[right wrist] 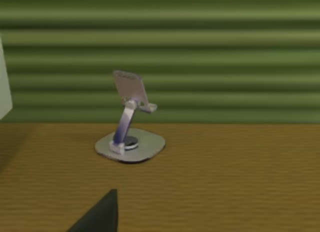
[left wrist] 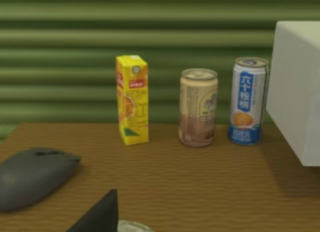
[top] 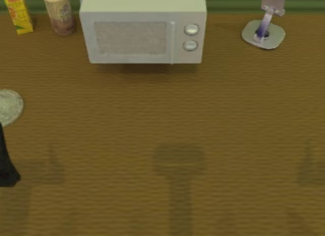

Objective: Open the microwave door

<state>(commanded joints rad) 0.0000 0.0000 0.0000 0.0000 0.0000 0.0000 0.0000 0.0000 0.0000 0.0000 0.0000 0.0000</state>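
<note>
The boxy off-white microwave looks heavy; its stiff mesh-windowed microwave door sits closed, best pulled by the thin vertical handle. Neither gripper's state shows.

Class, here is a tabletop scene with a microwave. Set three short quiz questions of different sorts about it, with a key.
1. True or false: the microwave door is shut flush with the microwave.
2. Which stands nearest the microwave's left side in the top view? A) the yellow carton B) the blue can C) the phone stand
3. Fill in: the two round silver knobs sit to the ____ of the door in the top view.

Key: 1 true. 2 B; the left wrist view shows the blue can beside the microwave, then the beige can, then the carton. 3 right.
</note>
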